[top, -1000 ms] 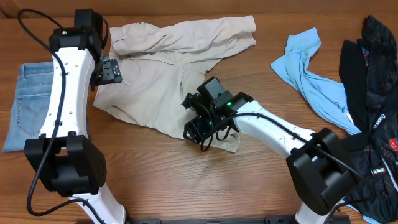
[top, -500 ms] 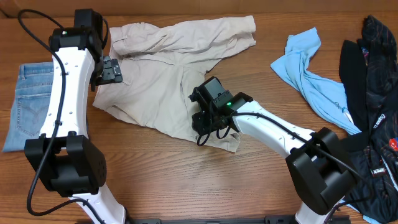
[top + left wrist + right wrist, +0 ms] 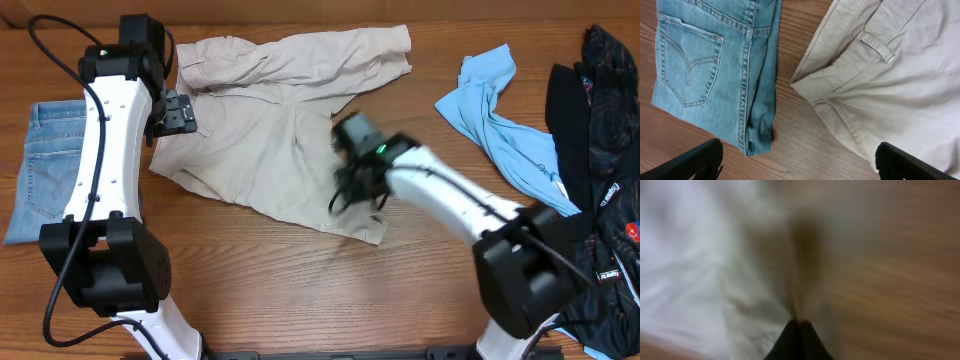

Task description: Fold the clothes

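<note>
The beige shorts (image 3: pixel 255 150) lie spread and rumpled across the upper middle of the table. My right gripper (image 3: pixel 352 190) is over their lower right part, blurred by motion. In the right wrist view its fingers (image 3: pixel 800 322) are pressed together, with a raised fold of the shorts (image 3: pixel 700 255) running up from their tips. My left gripper (image 3: pixel 180 113) hangs open beside the shorts' left edge. In the left wrist view the left gripper (image 3: pixel 800 167) spans bare wood, with the shorts' waistband (image 3: pixel 880 55) on the right. A light-blue shirt (image 3: pixel 500 110) and black garments (image 3: pixel 600 150) lie at the right.
Folded blue jeans (image 3: pixel 45 160) lie at the left edge, in the left wrist view the jeans (image 3: pixel 715 60) lie left of the gripper. Bare brown wood (image 3: pixel 300 290) runs along the table's front. The black pile reaches the right edge.
My right gripper has shut and swung right and towards the back over the shorts' lower corner. The left arm has not moved.
</note>
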`<state>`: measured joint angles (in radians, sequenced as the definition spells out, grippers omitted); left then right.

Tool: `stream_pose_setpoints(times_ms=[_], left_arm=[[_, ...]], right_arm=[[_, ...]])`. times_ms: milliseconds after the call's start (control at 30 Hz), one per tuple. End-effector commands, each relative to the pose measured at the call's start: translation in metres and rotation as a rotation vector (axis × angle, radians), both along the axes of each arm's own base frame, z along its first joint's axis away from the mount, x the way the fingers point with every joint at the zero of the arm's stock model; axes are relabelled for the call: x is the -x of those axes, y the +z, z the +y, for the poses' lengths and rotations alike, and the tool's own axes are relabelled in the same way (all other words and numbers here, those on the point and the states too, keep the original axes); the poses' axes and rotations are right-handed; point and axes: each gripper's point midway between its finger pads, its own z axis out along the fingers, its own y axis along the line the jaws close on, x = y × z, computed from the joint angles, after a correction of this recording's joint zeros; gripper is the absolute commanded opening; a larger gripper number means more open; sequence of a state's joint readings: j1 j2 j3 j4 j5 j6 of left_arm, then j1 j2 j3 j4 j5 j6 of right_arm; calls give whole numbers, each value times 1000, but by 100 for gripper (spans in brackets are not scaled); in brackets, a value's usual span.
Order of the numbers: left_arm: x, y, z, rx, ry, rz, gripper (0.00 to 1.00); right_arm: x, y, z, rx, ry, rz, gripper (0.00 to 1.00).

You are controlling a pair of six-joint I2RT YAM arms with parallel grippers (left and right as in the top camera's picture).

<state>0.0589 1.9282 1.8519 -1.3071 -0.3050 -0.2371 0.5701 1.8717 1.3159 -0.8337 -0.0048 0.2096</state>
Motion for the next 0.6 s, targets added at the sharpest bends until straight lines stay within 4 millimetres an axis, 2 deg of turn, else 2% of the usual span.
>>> stream_pose_setpoints(times_ms=[0,33,67,100,133,200,267,400,567], left_arm=[[1,5,-2,11,8,-22,100],[1,5,-2,11,8,-22,100],[1,5,-2,12,7,-22,100],[1,5,-2,12,7,-21,100],[1,5,-2,12,7,-21,100],[1,5,-3,15,6,-19,100],[1,4,-4,26,4,-19,100],[1,2,-12,68,-14,-18,100],[5,-5,-22,125,-48,9,98]], right_arm=[[-106,126,-131,291,-381,-446,4],[-117,142,-156,299,-446,-477,4],[-121,147,-167,291,-477,-484,5],[-126,149,-180,259,-508,-478,18],[-127,147,-187,231,-523,-462,38],[-121,135,-197,158,-533,-382,52],[-112,124,-195,104,-525,-308,57],[-91,107,-188,68,-501,-195,60],[-69,89,-161,-34,-403,-67,60]])
